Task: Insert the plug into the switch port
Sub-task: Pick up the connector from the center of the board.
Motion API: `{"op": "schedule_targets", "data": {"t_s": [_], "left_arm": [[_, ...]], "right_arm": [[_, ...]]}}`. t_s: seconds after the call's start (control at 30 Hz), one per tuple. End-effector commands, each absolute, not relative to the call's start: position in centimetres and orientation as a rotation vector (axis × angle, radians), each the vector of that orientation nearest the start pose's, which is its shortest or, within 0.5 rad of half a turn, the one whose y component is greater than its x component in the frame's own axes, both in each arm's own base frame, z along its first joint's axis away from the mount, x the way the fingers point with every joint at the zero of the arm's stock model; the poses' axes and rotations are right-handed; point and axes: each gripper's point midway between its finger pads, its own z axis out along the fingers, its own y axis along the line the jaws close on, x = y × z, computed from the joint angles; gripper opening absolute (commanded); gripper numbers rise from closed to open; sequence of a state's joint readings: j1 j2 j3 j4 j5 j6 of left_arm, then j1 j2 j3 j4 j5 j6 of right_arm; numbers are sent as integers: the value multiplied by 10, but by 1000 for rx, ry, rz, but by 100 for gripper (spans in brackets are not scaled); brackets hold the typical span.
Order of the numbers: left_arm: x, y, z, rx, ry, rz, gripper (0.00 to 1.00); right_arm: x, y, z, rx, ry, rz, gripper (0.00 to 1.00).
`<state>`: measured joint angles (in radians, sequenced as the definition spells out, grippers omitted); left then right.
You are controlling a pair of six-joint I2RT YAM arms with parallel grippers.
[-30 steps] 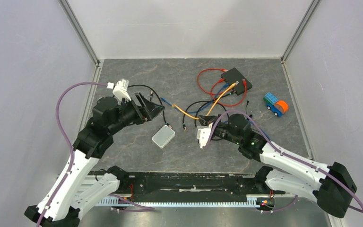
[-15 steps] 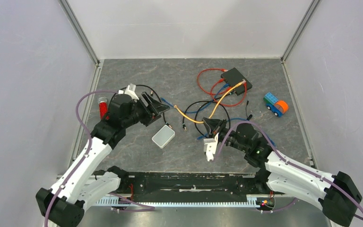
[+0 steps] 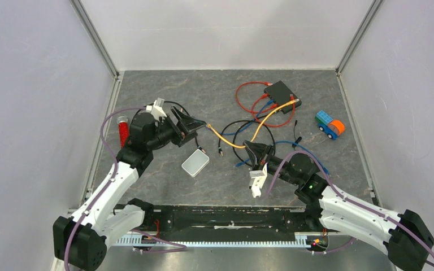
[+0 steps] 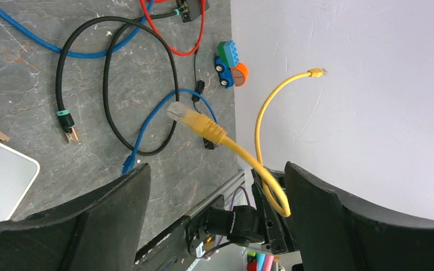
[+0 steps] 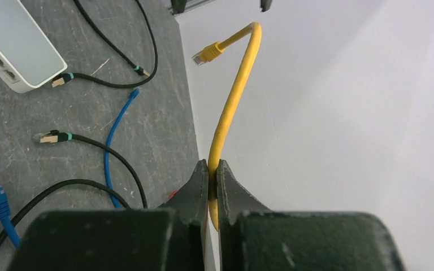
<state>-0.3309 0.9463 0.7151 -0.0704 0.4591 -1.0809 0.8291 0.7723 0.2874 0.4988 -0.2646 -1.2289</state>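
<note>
Currently the right gripper (image 5: 212, 169) is pinched tight on the yellow cable (image 5: 231, 101). Its plug (image 4: 189, 117) hangs near the widely spread fingers of the left gripper (image 4: 215, 175), seemingly touching neither. The black switch (image 3: 282, 95) lies well apart, farther back.

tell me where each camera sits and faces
top external: above, behind the robot, looking down on the table; left arm and right arm show.
left wrist: left arm, faces across the table at the yellow cable; open left tool shows.
right wrist: right arm, faces along the cable; right tool shows, shut on it.
both wrists share the cable's plug and white switch.
</note>
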Motion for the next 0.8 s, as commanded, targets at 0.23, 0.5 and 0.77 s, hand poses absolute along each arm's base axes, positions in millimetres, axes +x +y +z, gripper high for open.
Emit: {"op": "schedule_targets", "data": {"t_s": [0.23,0.5,0.77], "left_arm": [[284,-216,279,-671,1737,-1775,85],[294,-215,284,-763,1645,-1880,82],[293,-220,274,-855,1720,-1886,80]], "right_arm": [[214,247,258,-1294,566,-99,0],[212,249,252,-1295,587,-67,0],[213,253,251,-1291,597,-63,0]]}}
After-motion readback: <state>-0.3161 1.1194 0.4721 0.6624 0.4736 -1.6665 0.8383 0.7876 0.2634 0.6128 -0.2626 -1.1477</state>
